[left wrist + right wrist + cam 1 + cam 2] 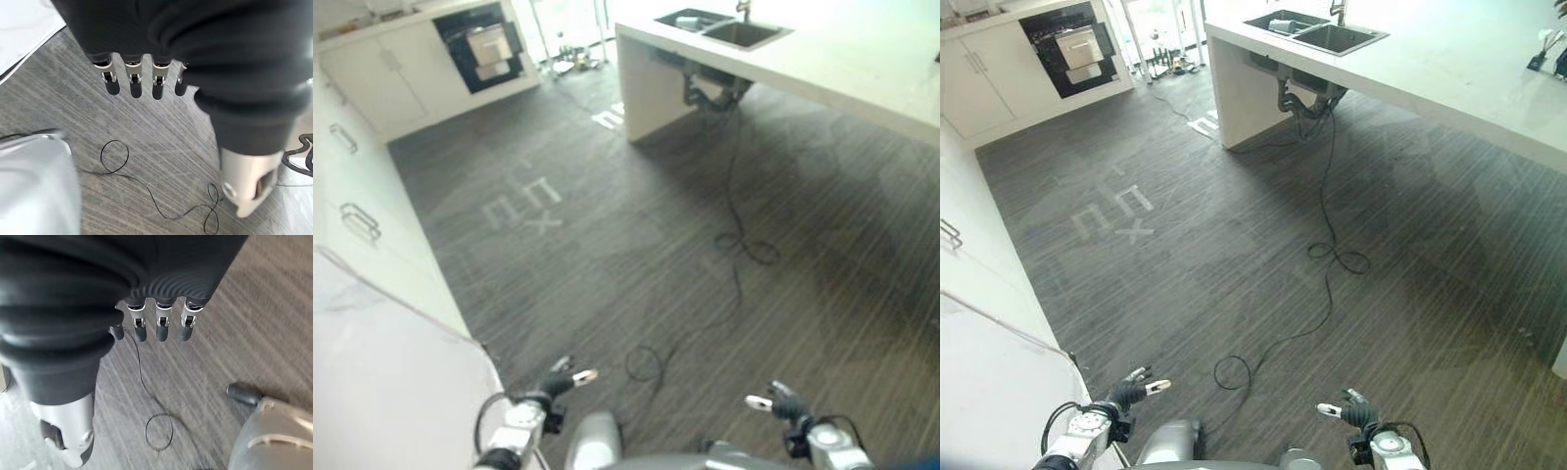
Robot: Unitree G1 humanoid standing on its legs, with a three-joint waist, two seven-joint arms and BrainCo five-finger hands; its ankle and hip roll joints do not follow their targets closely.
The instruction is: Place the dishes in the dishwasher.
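Both hands hang low over the dark striped floor. My left hand (558, 380) is open, its fingers (132, 78) straight and holding nothing. My right hand (773, 399) is open too, with straight fingers (161, 323) over bare floor. Far ahead on the left, a dark open appliance bay (484, 44) with a pale drawer or rack inside sits in the white cabinets. A double sink (1317, 31) is set in the white island counter (822, 59) at the far right. Something pale lies in its left basin (1283, 24); I cannot tell what it is.
White cabinets with metal handles (357, 220) run along the left, and a white worktop (382, 372) ends close to my left hand. The island's end panel (651, 93) stands on the floor ahead. A small dark vase (1547, 44) sits on the counter.
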